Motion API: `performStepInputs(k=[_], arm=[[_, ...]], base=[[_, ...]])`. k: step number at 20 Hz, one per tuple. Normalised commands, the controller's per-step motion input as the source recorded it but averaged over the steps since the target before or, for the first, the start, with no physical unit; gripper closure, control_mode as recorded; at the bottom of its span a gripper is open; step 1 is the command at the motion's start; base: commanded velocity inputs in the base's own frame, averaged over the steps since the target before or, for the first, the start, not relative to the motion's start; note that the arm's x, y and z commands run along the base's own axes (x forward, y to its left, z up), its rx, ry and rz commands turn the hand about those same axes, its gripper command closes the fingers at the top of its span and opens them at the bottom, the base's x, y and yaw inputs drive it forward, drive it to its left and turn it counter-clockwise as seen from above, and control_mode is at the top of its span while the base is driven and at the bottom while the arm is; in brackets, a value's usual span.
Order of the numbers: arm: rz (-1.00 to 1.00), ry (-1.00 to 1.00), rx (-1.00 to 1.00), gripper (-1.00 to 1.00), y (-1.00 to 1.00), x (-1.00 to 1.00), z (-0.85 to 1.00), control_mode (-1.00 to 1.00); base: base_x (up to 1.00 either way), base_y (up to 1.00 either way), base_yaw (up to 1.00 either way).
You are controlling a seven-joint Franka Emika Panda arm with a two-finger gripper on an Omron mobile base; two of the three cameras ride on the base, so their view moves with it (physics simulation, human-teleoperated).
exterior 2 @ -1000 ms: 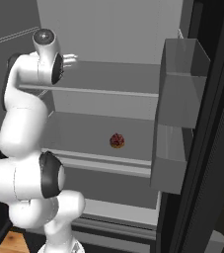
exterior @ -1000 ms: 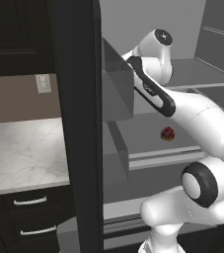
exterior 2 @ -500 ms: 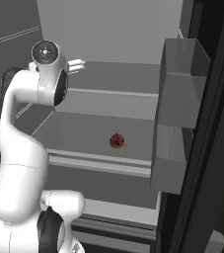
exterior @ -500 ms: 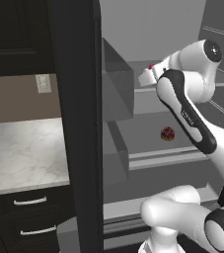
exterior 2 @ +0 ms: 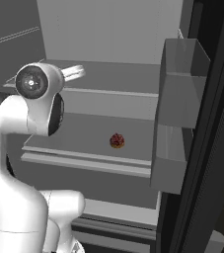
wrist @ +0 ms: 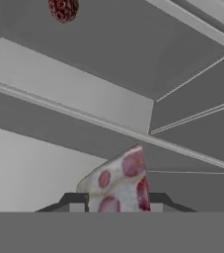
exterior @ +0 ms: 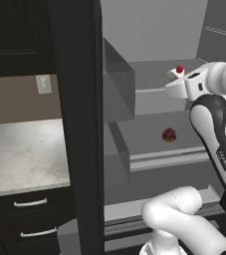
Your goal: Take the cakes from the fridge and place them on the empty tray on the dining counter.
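Note:
The fridge (exterior: pixel 74 124) stands open, showing its pale grey shelves. One small cake (exterior: pixel 169 134) with a dark red top sits on the middle shelf (exterior 2: pixel 84 155); that same shelf cake (exterior 2: pixel 116 141) also appears as a cake (wrist: pixel 63 9) at the top of the hand view. My gripper (wrist: pixel 117 200) is shut on a second cake (wrist: pixel 121 180), whitish with red spots, wedged between the two fingertips. This held cake (exterior: pixel 179 69) is level with the upper shelf, where my gripper (exterior: pixel 173 75) hovers. The gripper (exterior 2: pixel 76 72) pokes out past the arm's wrist joint.
The black fridge door (exterior 2: pixel 217 148) with grey bins (exterior 2: pixel 180 74) stands open on the right. The other door's bins (exterior: pixel 117 84) flank the left side. A marbled wall counter (exterior: pixel 20 154) with black drawers lies left of the fridge. My white arm crosses in front of the shelves.
The hand has moved rightward in the left base view, carrying the held cake, and the elbow has swung aside. The cake on the middle shelf has not moved.

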Motion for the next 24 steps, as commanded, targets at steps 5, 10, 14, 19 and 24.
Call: performStepInputs(k=[5, 10, 14, 19, 24], arm=[[0.0, 0.01, -0.07, 1.0, -0.01, -1.0, 0.29, -1.0], [0.0, 0.09, -0.09, 1.0, -0.02, -1.0, -0.16, -1.0], [0.0, 0.01, -0.02, 1.0, -0.2, -0.91, -0.34, -1.0], [0.0, 0.0, 0.0, 1.0, -0.09, -0.38, -0.17, -1.0], [0.0, 0.0, 0.0, 1.0, 0.0, 0.06, -0.04, 1.0]], base=[[0.0, 0.0, 0.0], [0.0, 0.0, 0.0], [0.0, 0.0, 0.0], [0.0, 0.0, 0.0], [0.02, 0.0, 0.0]])
